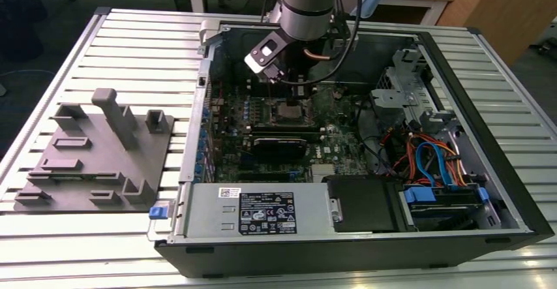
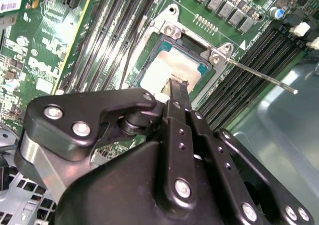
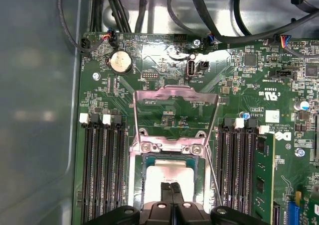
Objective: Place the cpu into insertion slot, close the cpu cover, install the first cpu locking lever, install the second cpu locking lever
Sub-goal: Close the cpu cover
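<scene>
- The black two-finger gripper (image 3: 171, 191) has its fingers pressed together, tips right over the small square silvery-grey cpu (image 3: 167, 174).
- The cpu lies flat in the silver-rimmed square insertion slot (image 3: 148, 160), its edges lined up with the slot's.
- The thin silvery windowed cpu cover (image 3: 174, 91) is swung open, its free edge pointing away from the gripper.

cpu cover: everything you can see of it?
In the first wrist view the thin silvery metal cpu cover is a square frame whose large window shows green circuit board behind. It is swung open, back off the insertion slot, meeting the slot's rim at one edge beside two screws. The grey square cpu lies uncovered; the black gripper sits over it, clear of the cover.
</scene>
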You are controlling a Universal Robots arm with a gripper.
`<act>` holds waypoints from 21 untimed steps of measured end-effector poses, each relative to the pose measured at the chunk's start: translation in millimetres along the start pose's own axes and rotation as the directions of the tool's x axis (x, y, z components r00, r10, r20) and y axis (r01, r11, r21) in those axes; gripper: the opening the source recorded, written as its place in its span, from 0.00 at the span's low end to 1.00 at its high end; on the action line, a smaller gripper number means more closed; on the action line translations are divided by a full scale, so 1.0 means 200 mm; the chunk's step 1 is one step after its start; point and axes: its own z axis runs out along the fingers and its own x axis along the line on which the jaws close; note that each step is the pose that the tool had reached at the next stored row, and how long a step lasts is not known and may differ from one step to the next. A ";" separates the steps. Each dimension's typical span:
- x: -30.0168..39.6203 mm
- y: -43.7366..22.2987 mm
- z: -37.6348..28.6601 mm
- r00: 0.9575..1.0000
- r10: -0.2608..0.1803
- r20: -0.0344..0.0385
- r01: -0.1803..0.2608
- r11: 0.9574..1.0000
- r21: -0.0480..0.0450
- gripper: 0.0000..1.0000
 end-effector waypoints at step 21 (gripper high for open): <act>0.001 0.000 -0.038 1.000 0.000 0.001 0.000 1.000 0.000 0.10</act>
